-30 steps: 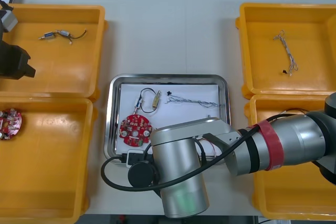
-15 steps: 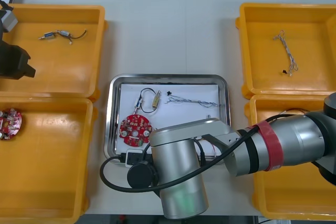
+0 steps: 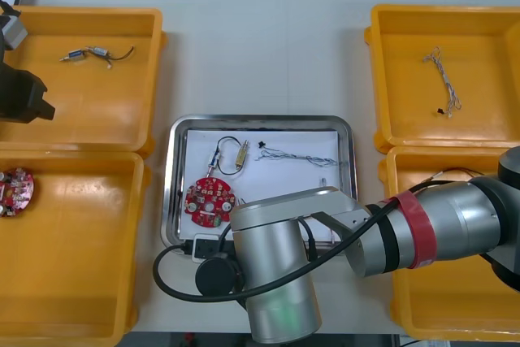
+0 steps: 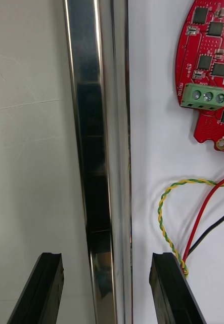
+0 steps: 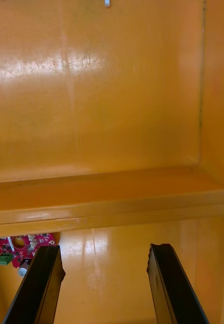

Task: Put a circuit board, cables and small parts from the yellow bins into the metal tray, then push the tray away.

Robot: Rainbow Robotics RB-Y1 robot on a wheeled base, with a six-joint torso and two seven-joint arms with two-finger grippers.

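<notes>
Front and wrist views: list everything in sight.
Yellow bins: four, yellow, two at each side of the table.
Metal tray: one, shiny, white inside, between the bins.
Circuit boards: two, red, one in the tray, one in the left near bin.
Tray cables: three; black cable, blue and white cable, red and yellow cable.
Bin cables: two; one with small metal parts left far, pale cable right far.
Left end effector: black, open, above the left bins.
Right end effector: black, open, astride the tray's rim.

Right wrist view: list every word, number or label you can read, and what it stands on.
None readable.
Circuit board: tiny white print beside its green terminal block, too small to read.
Metal tray, cables, right gripper: no markings.
</notes>
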